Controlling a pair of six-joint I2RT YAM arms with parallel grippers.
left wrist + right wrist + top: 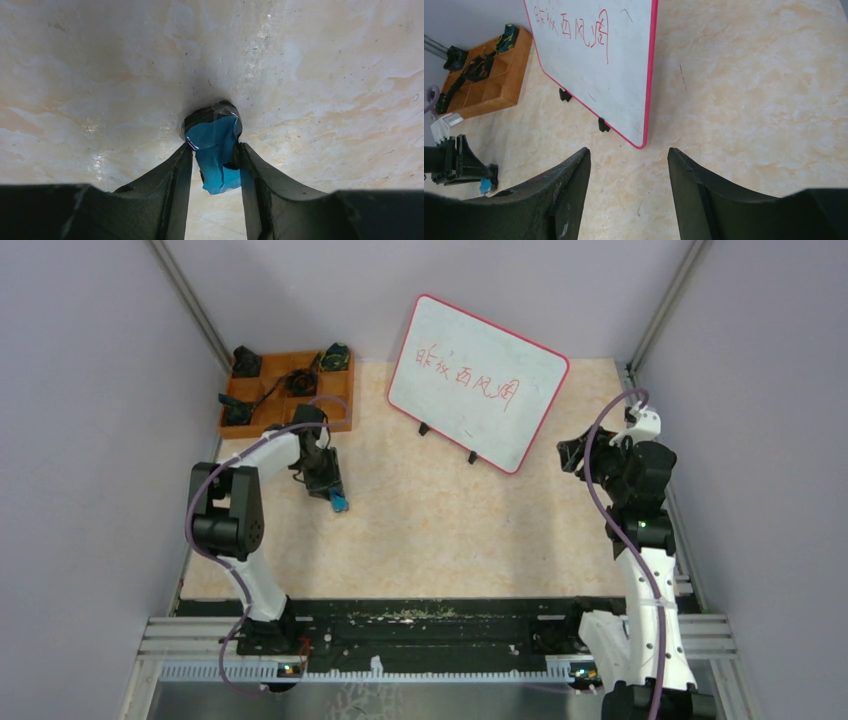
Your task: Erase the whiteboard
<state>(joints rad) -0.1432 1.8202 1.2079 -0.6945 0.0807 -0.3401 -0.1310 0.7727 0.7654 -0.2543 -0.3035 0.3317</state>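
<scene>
The whiteboard (pixel 478 383) stands tilted on small black feet at the back of the table, with a red-pink frame and red handwritten characters. It also shows in the right wrist view (pixel 599 65). My left gripper (pixel 333 490) points down at the table left of the board. In the left wrist view the left gripper (pixel 213 146) is shut on a small blue and black eraser (pixel 215 150) that rests on the table. The eraser shows blue at the fingertips in the top view (pixel 339 504). My right gripper (pixel 570 454) is open and empty beside the board's right corner, as the right wrist view (pixel 629 150) shows.
An orange compartment tray (pixel 290 390) holding several black parts sits at the back left, behind the left arm, and shows in the right wrist view (pixel 484 80). Grey walls close in both sides and the back. Bare marbled tabletop (pixel 450 530) lies in front of the board.
</scene>
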